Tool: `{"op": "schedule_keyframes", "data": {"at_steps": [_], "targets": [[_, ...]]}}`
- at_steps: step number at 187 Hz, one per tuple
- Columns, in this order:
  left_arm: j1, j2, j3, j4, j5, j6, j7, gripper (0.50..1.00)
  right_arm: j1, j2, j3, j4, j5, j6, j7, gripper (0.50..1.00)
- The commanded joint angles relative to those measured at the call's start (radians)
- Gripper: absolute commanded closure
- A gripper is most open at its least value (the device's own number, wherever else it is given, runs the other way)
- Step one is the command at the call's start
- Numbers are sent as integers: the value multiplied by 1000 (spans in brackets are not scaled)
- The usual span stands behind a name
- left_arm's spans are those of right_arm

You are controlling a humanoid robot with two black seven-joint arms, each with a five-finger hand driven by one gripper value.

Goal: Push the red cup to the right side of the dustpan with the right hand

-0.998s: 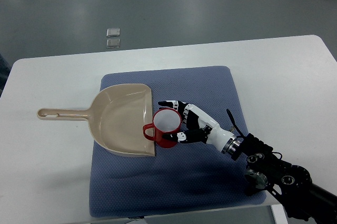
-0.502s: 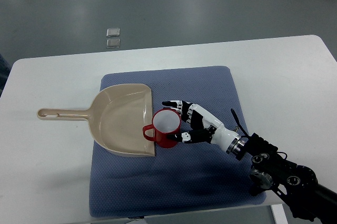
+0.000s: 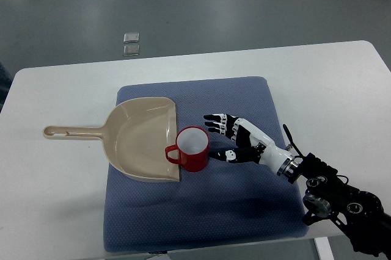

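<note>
Right hand (image 3: 235,140) lies low over the blue mat (image 3: 244,211), fingers spread, holding nothing. The red cup (image 3: 192,149) stands upright just off its fingertips, apart from them, its handle over the open lip of the beige dustpan (image 3: 142,139). Cup sits at the pan's right edge. Any further push should meet the cup wall low and squarely, slowly, to avoid tipping. Left hand not seen.

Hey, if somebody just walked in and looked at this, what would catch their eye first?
Probably the red cup, standing upright on the blue mat right at the open edge of the beige dustpan, its handle pointing toward the pan. Next would be the black-and-white right hand, which reaches in from the lower right with fingers spread, just right of the cup and holding nothing.
</note>
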Motion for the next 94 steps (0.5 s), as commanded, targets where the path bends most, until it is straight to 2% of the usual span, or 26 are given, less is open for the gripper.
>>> {"op": "schedule_keyframes", "data": {"at_steps": [1,94], "targets": [[0,0,0,0,0,0,0,500,-2,-17,3,0,1,0,0,587],[1,0,0,0,0,0,0,500,27,-99,55,-6,47,27,0,587]]}}
